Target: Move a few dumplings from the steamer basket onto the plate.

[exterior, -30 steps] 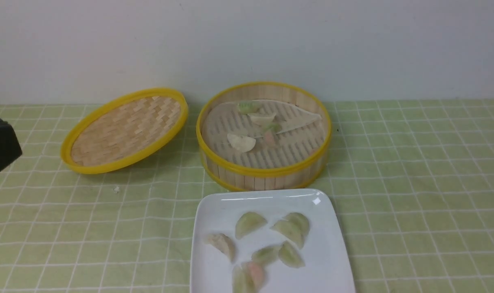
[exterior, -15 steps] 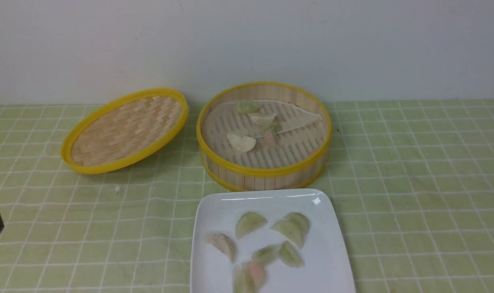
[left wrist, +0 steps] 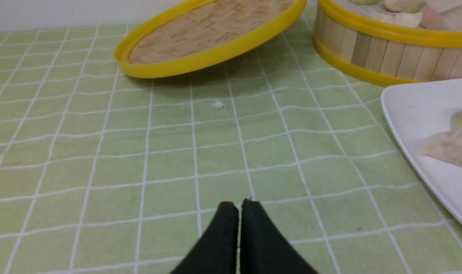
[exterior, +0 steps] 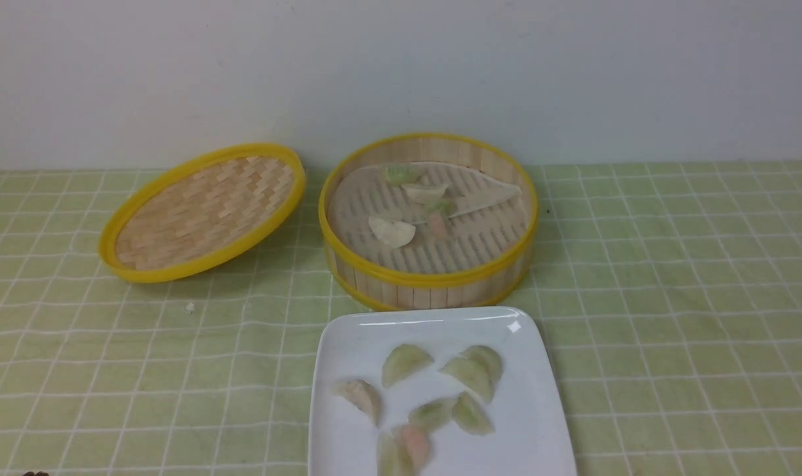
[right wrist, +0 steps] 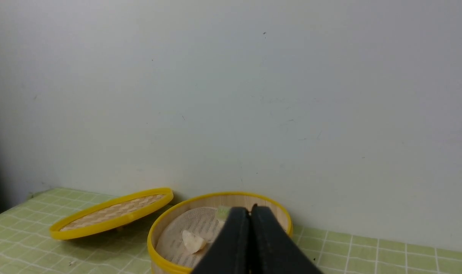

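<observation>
Both the left hand point(left wrist: 238, 205) and right hand point(right wrist: 250, 211) are pressed together, empty. Several pale green crescent dumplings point(exterior: 434, 396) lie on the glossy white square plate point(exterior: 539, 410); others sit in the round bamboo steamer basket point(exterior: 427, 277). A hard pinch could tear one.

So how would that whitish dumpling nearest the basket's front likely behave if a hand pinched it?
The whitish dumpling looks thin-skinned and translucent, so it probably squashes or tears under a hard pinch. Its glossy surface suggests it may be slippery or sticky. It lies flat on the slatted floor of the steamer basket, so it is unlikely to roll, though it might cling to the slats.
</observation>
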